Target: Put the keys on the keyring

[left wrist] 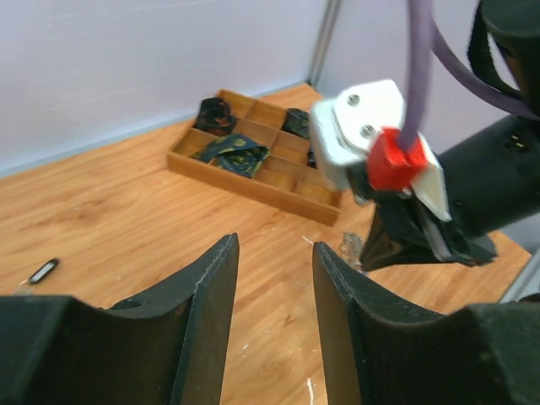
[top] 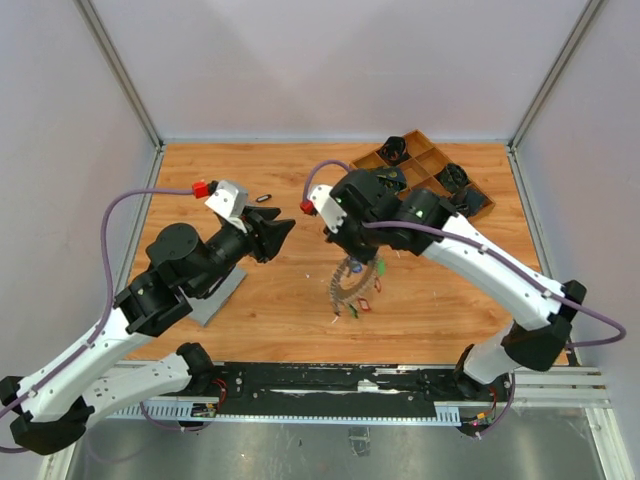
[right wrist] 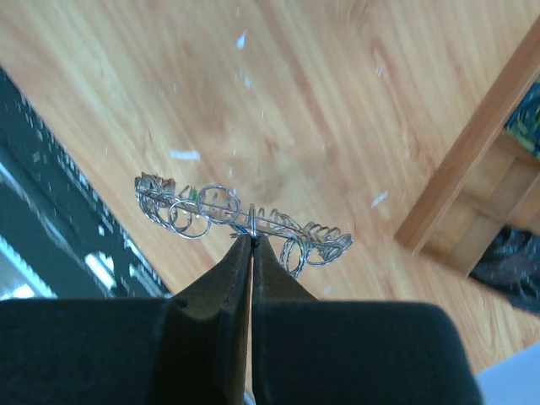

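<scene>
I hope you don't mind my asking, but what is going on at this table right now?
The right gripper is pinched shut on the keyring, which is crowded with small metal rings, and appears to hold it just off the wooden table. The left gripper is open and empty, pointed toward the right arm. One loose key with a black tag lies on the table, apart from both grippers. The wooden compartment tray sits in the far corner.

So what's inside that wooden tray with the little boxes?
Several compartments of the wooden tray hold dark crumpled bundles; others look bare. What the bundles are is unclear, and the right arm hides some near compartments.
</scene>
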`<control>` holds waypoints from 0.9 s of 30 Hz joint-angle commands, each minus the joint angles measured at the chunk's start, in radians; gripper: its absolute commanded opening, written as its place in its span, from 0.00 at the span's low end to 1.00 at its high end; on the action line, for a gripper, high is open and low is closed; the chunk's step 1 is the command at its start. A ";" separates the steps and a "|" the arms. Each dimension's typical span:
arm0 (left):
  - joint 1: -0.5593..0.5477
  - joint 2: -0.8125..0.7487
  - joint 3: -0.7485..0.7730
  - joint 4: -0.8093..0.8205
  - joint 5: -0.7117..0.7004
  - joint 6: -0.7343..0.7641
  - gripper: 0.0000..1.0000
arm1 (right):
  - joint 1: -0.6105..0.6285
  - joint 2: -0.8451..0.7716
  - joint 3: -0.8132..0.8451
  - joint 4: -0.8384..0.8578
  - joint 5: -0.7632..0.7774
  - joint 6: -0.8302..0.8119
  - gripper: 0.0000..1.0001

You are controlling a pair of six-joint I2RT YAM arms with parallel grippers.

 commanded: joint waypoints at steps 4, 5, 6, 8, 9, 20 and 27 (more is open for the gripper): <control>0.005 -0.072 0.021 -0.061 -0.137 -0.015 0.47 | -0.062 0.105 0.095 0.412 -0.080 0.003 0.01; 0.005 -0.073 0.018 -0.064 -0.137 -0.021 0.47 | -0.066 0.110 0.070 0.467 -0.085 0.006 0.01; 0.005 -0.073 0.015 -0.066 -0.136 -0.026 0.47 | -0.073 0.109 0.038 0.496 -0.085 0.012 0.01; 0.005 -0.071 0.004 -0.065 -0.132 -0.040 0.47 | -0.095 0.099 -0.056 0.578 -0.100 0.028 0.01; 0.005 -0.072 -0.003 -0.062 -0.128 -0.047 0.47 | -0.106 0.087 -0.117 0.615 -0.114 0.036 0.01; 0.005 -0.038 -0.080 -0.008 -0.075 -0.108 0.47 | -0.150 -0.082 -0.606 0.891 -0.140 0.073 0.01; 0.010 0.014 -0.101 0.002 -0.065 -0.132 0.47 | -0.152 -0.196 -0.764 0.797 -0.069 0.128 0.12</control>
